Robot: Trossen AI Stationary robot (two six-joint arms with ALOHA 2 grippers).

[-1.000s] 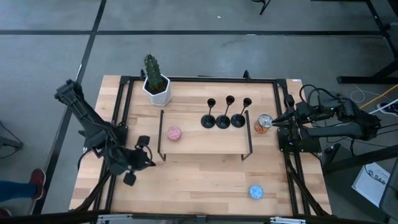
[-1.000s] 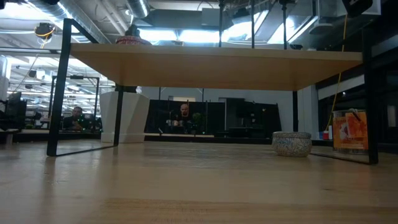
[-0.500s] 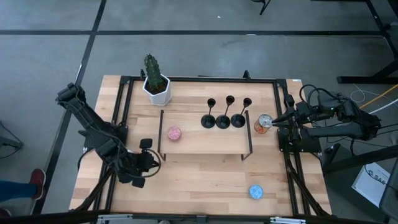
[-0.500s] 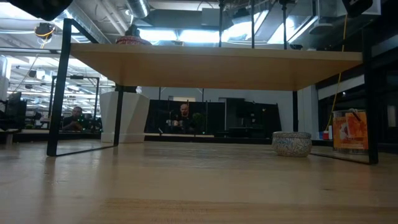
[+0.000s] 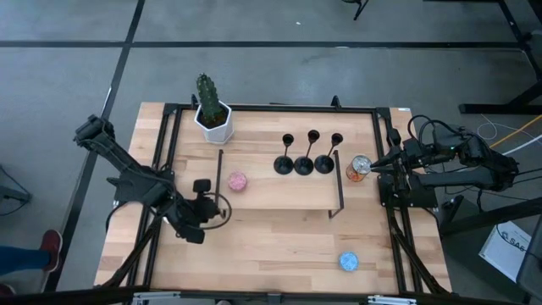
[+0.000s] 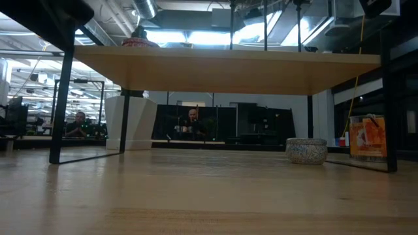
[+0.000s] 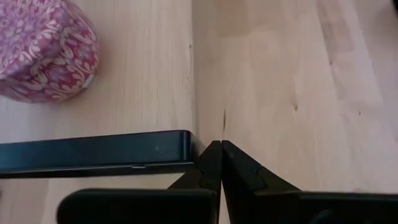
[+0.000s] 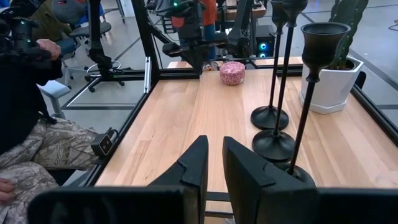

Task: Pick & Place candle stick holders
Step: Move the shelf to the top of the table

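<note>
Standing holders [image 5: 303, 161] beside right pincer [image 5: 373, 165].

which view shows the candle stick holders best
The right wrist view: the three candle stick holders stand in a row, with round bases, thin stems and cup tops all visible. The high view shows them only from above, on the raised shelf. The low view shows only stems above the shelf; the left wrist view shows none.

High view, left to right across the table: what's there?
Left gripper → cactus pot → pink tin → three candle stick holders → can → right gripper. The blue tin overlaps, so it is left out.
</note>
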